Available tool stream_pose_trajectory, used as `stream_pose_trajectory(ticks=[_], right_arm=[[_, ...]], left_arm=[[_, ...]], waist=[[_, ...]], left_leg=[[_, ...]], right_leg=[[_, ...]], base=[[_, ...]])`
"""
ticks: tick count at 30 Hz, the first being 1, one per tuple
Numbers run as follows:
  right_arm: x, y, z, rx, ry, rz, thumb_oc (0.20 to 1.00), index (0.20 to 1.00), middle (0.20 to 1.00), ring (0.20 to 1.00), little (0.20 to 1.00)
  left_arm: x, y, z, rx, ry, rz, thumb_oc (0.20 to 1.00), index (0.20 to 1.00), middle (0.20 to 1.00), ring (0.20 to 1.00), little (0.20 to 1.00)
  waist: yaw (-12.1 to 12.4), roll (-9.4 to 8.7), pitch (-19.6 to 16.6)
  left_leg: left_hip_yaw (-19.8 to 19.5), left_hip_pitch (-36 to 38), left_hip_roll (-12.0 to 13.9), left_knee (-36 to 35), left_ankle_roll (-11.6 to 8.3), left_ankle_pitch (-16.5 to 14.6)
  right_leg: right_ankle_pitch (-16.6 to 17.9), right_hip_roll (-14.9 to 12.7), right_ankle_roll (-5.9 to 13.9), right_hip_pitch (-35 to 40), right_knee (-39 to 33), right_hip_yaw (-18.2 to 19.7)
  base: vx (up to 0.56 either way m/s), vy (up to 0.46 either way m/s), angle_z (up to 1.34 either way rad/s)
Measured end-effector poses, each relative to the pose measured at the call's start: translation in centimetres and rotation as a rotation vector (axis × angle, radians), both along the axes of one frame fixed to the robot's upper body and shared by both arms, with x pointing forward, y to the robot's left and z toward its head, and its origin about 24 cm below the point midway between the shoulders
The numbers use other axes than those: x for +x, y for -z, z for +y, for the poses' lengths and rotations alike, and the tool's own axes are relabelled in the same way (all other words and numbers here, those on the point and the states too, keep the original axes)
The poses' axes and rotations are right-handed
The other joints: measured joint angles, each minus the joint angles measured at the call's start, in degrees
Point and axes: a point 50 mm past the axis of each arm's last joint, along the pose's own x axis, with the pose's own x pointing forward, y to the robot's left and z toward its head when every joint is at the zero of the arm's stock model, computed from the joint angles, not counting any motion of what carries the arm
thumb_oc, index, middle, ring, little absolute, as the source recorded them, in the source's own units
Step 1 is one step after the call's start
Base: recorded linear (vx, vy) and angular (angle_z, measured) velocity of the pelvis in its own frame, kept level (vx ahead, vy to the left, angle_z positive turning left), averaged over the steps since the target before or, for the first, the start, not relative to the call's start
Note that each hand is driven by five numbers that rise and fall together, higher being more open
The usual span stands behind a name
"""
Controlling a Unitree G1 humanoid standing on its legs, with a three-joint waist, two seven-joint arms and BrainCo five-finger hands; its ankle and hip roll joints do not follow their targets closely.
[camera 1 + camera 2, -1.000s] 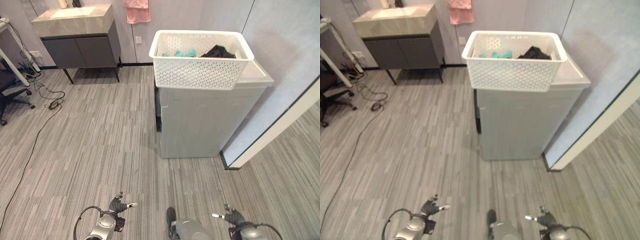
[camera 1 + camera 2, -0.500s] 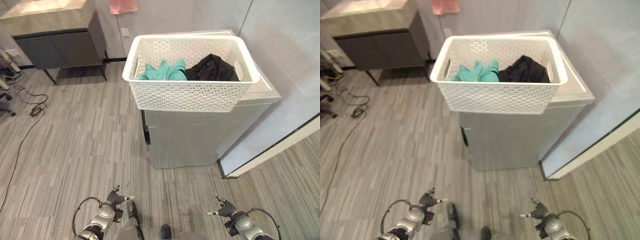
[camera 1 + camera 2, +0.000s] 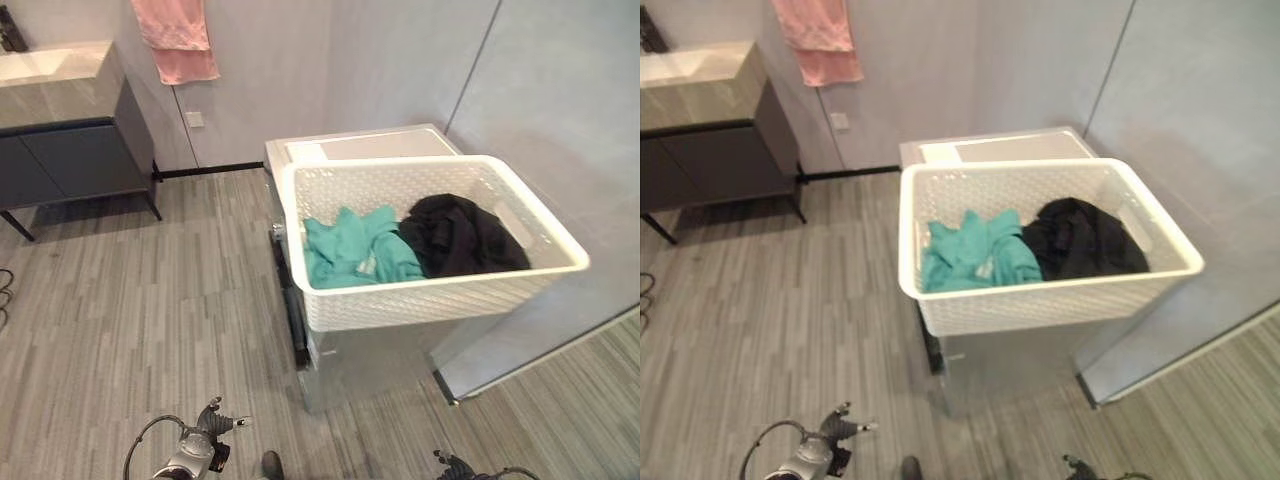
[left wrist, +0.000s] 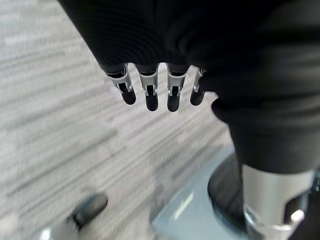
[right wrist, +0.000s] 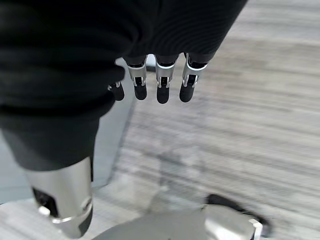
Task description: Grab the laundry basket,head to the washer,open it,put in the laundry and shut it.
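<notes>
A white perforated laundry basket (image 3: 430, 300) rests on top of the grey washer (image 3: 365, 148), overhanging its front. Inside it lie a teal garment (image 3: 355, 248) and a black garment (image 3: 460, 235). My left hand (image 3: 207, 440) hangs low at the bottom edge, far below the basket, and its fingers (image 4: 152, 95) are relaxed over the floor and hold nothing. My right hand (image 3: 447, 463) just shows at the bottom right. Its fingers (image 5: 161, 85) are also relaxed and empty above the striped floor.
A dark vanity cabinet with a stone sink top (image 3: 60, 130) stands at the far left. Above it a pink towel (image 3: 180, 40) hangs on the back wall. A pale partition wall (image 3: 560, 120) runs close along the washer's right side. Grey striped floor (image 3: 150, 310) lies left of the washer.
The camera has moved closer to the washer, so the basket looks larger and nearer. Both hands stay low and empty and sit lower in the picture.
</notes>
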Motion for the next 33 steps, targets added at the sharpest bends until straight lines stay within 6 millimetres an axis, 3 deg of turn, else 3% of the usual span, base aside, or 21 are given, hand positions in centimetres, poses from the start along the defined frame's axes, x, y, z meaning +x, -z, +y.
stream_pose_trajectory(ticks=[1, 3, 5, 6, 7, 10, 12, 14, 16, 18, 21, 23, 25, 26, 29, 30, 33], right_arm=[[1.6, -0.5, 0.1, 0.008, -0.005, -0.056, 1.000, 1.000, 1.000, 1.000, 1.000], [2.8, -1.0, 0.4, 0.020, -0.019, -0.103, 1.000, 1.000, 1.000, 1.000, 1.000], [3.8, -1.3, 0.9, 0.035, -0.025, -0.132, 1.000, 1.000, 1.000, 1.000, 1.000], [4.0, -1.3, 0.9, 0.038, -0.021, -0.138, 1.000, 1.000, 1.000, 1.000, 1.000], [4.0, -1.3, 0.9, 0.039, -0.019, -0.138, 1.000, 1.000, 1.000, 1.000, 1.000], [3.2, -1.1, 0.9, 0.043, -0.006, -0.120, 1.000, 1.000, 1.000, 1.000, 1.000], [2.1, -0.7, 0.7, 0.039, 0.006, -0.088, 1.000, 1.000, 1.000, 1.000, 1.000], [0.7, -0.3, 0.1, 0.019, 0.021, -0.040, 1.000, 1.000, 1.000, 1.000, 1.000], [0.5, -0.3, -0.2, 0.009, 0.022, -0.031, 1.000, 1.000, 1.000, 1.000, 1.000], [0.6, -0.3, -0.4, 0.004, 0.022, -0.032, 1.000, 1.000, 1.000, 1.000, 1.000], [1.2, -0.8, -1.1, -0.014, 0.015, -0.055, 1.000, 1.000, 1.000, 1.000, 1.000], [1.9, -1.1, -1.5, -0.024, 0.009, -0.075, 1.000, 1.000, 1.000, 1.000, 1.000], [2.1, -1.2, -1.8, -0.041, 0.013, -0.080, 1.000, 1.000, 1.000, 1.000, 1.000], [2.2, -1.2, -1.8, -0.045, 0.014, -0.082, 1.000, 1.000, 1.000, 1.000, 1.000], [1.9, -1.1, -1.9, -0.052, 0.019, -0.074, 1.000, 1.000, 1.000, 1.000, 1.000], [2.0, -1.2, -1.9, -0.052, 0.018, -0.076, 1.000, 1.000, 1.000, 1.000, 1.000], [2.0, -1.2, -1.9, -0.053, 0.016, -0.081, 1.000, 1.000, 1.000, 1.000, 1.000]], left_arm=[[0.8, -0.5, -0.3, -0.013, 0.018, -0.052, 1.000, 1.000, 1.000, 1.000, 1.000], [1.4, -0.9, -0.3, -0.015, 0.029, -0.078, 1.000, 1.000, 1.000, 1.000, 1.000], [2.0, -1.3, 0.1, -0.002, 0.039, -0.098, 1.000, 1.000, 1.000, 1.000, 1.000], [2.3, -1.5, 0.1, 0.001, 0.044, -0.106, 1.000, 1.000, 1.000, 1.000, 1.000], [2.5, -1.6, 0.1, 0.000, 0.047, -0.111, 1.000, 1.000, 1.000, 1.000, 1.000], [2.5, -1.6, 0.2, 0.000, 0.049, -0.108, 1.000, 1.000, 1.000, 1.000, 1.000], [2.6, -1.7, 0.2, 0.005, 0.055, -0.110, 1.000, 1.000, 1.000, 1.000, 1.000], [2.4, -1.6, 0.0, -0.002, 0.060, -0.106, 1.000, 1.000, 1.000, 1.000, 1.000], [2.2, -1.5, -0.1, -0.005, 0.058, -0.104, 1.000, 1.000, 1.000, 1.000, 1.000], [2.3, -1.5, 0.0, -0.006, 0.048, -0.108, 1.000, 1.000, 1.000, 1.000, 1.000], [2.3, -1.5, -0.1, -0.009, 0.049, -0.107, 1.000, 1.000, 1.000, 1.000, 1.000], [2.2, -1.5, 0.0, -0.006, 0.045, -0.103, 1.000, 1.000, 1.000, 1.000, 1.000], [1.8, -1.2, 0.1, -0.006, 0.031, -0.086, 1.000, 1.000, 1.000, 1.000, 1.000], [1.9, -1.2, 0.1, -0.006, 0.030, -0.087, 1.000, 1.000, 1.000, 1.000, 1.000], [1.7, -1.1, 0.3, -0.003, 0.020, -0.075, 1.000, 1.000, 1.000, 1.000, 1.000], [1.3, -0.9, 0.4, -0.002, 0.011, -0.063, 1.000, 1.000, 1.000, 1.000, 1.000], [1.3, -0.9, 0.5, 0.000, 0.001, -0.064, 1.000, 1.000, 1.000, 1.000, 1.000]], waist=[[0.98, 0.89, 0.70], [1.00, 1.97, 1.00], [0.68, 2.16, 1.81], [0.51, 2.52, 2.81], [0.38, 2.46, 3.16], [0.02, 1.46, 3.65], [-1.18, 0.26, 4.05], [-1.46, -1.37, 3.29], [-1.61, -0.32, 3.54], [-1.56, -0.08, 3.45], [-1.75, 0.02, 3.32], [-1.78, -0.39, 3.27], [-1.84, -1.24, 3.51], [-1.94, -1.63, 3.76], [-2.09, -2.71, 4.17], [-0.94, -3.25, 4.22], [-0.71, -2.34, 4.12]], left_leg=[[0.87, 1.54, -1.03, -1.18, 1.16, -0.81], [0.19, 2.28, -1.61, -1.36, 1.43, -1.00], [-1.56, 2.95, -1.59, -1.83, 3.47, -2.59], [-2.01, 3.60, -0.94, -2.33, 3.31, -2.36], [-1.98, 3.87, -0.67, -2.28, 3.19, -2.46], [-2.85, 4.90, -0.45, -2.62, 2.81, -3.86], [-3.57, 6.04, -0.86, -2.68, 2.04, -4.75], [-4.75, 7.81, -2.55, -2.18, 0.34, -6.25], [-4.62, 8.17, -1.44, 0.78, -1.93, -8.36], [-4.55, 8.29, -0.87, 3.15, -3.38, -9.41], [-3.53, 7.15, -0.60, 8.32, -5.04, -10.56], [-2.73, 1.90, 0.13, 19.15, -8.77, -12.66], [-1.75, -5.25, 1.66, 31.93, -11.99, -12.06], [-1.83, -6.63, 2.32, 33.64, -13.10, -11.34], [-1.82, -7.66, 4.97, 27.67, -13.05, -10.92], [-4.22, -5.14, 4.95, 14.89, -11.52, -8.89], [-9.81, -3.91, 6.69, 5.62, -12.23, -3.08]], right_leg=[[4.78, -1.65, -0.18, -7.19, 12.49, -0.62], [1.05, -2.25, 0.65, -9.57, 14.51, -1.32], [-2.21, 2.28, 0.41, -13.39, 14.29, 1.73], [-3.86, 5.33, -0.86, -14.79, 12.99, 3.01], [-4.62, 6.89, -1.19, -16.68, 10.15, 1.87], [-3.40, 10.82, -3.18, -22.62, -3.78, -0.72], [0.85, 10.58, -3.48, -23.82, -10.02, -7.94], [8.95, 9.41, -5.37, -20.14, -16.57, -10.79], [11.30, 10.76, -9.97, -15.42, -21.95, -11.09], [12.07, 11.47, -11.95, -12.10, -26.01, -10.98], [11.90, 11.55, -12.02, -9.48, -28.80, -10.35], [12.08, 11.29, -12.67, -8.98, -29.91, -9.56], [12.12, 10.96, -12.88, -8.52, -30.39, -8.82], [12.10, 10.96, -12.90, -8.06, -30.84, -8.61], [12.20, 10.95, -12.62, -6.62, -32.36, -7.09], [12.40, 11.07, -11.90, -6.46, -32.76, -3.62], [12.68, 12.38, -11.75, -5.20, -32.61, -1.22]], base=[[0.12, 0.280, -0.07], [0.14, 0.239, 0.07], [0.14, 0.177, 0.21], [0.17, 0.140, 0.29], [0.22, 0.164, 0.15], [0.15, 0.061, 0.15], [0.16, 0.010, 0.39], [0.13, -0.012, 0.29], [0.15, -0.030, 0.14], [0.16, -0.047, 0.04], [0.08, -0.064, -0.01], [0.03, -0.064, -0.09], [0.10, -0.033, -0.19], [0.15, 0.029, -0.25], [0.17, 0.109, -0.33], [0.20, 0.143, -0.83], [0.17, 0.138, -0.68]])
